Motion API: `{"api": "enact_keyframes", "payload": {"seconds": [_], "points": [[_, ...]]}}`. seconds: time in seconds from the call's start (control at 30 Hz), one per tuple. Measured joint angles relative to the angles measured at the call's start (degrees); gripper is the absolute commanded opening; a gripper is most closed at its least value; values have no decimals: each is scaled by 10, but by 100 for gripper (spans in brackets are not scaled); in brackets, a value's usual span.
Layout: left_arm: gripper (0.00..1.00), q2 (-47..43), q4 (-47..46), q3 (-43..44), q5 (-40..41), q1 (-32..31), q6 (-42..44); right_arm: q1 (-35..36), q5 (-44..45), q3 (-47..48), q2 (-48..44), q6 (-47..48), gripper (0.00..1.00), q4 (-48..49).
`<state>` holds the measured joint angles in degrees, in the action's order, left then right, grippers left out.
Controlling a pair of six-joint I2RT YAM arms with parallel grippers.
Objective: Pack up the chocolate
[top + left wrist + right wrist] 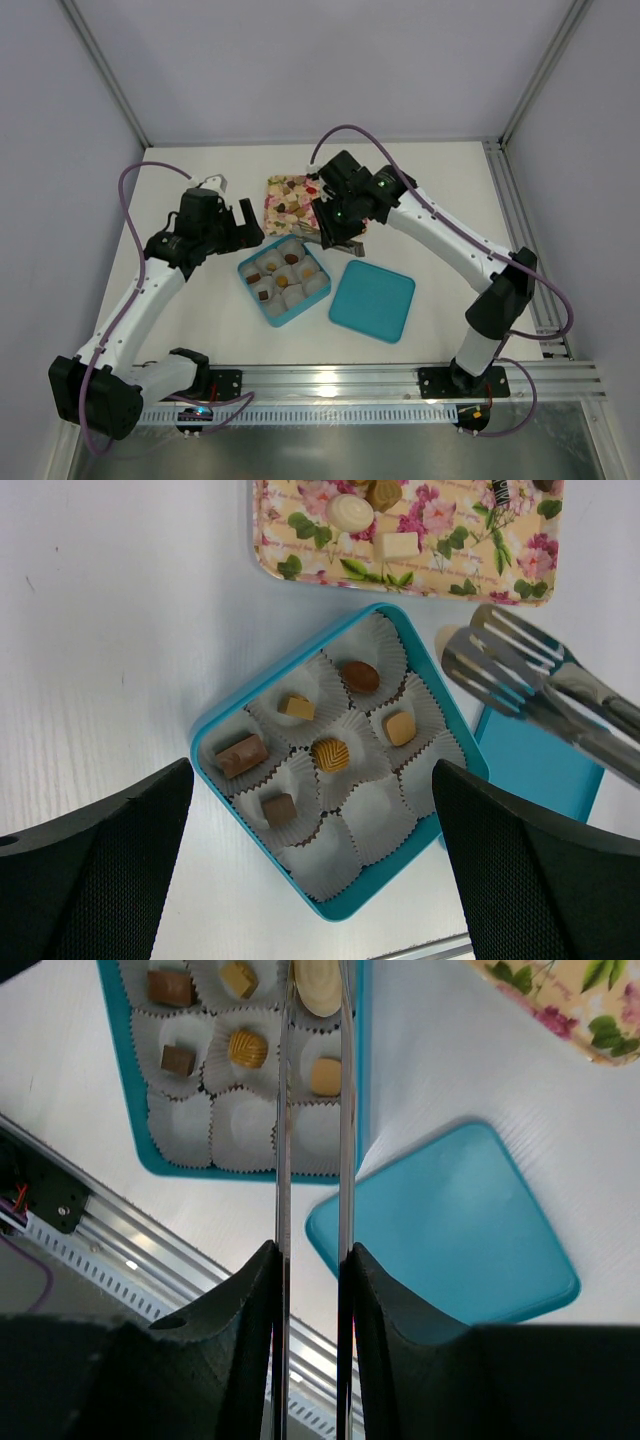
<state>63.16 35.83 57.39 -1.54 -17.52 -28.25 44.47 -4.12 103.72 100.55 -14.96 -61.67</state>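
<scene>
right gripper (311,1258) – clamps tongs (560,685) (pale chocolate (318,985) pinched) | left gripper (312,780) – spread wide

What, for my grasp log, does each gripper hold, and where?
Right gripper squeezes the tongs mid-arm; their tips pinch a pale chocolate; left gripper empty.

Overhead view high; wrist views close, downward, sharing teal box (335,912).
</scene>
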Motion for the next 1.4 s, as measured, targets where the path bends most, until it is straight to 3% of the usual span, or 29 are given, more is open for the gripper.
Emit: {"api": "enact_keyframes", "payload": {"seconds": [0.57, 1.4], "points": [[100, 0, 0, 0, 0, 0, 0, 66, -12, -167, -108, -41, 36, -21], [100, 0, 0, 0, 0, 0, 0, 69, 0, -206, -104, -47, 37, 1]]}}
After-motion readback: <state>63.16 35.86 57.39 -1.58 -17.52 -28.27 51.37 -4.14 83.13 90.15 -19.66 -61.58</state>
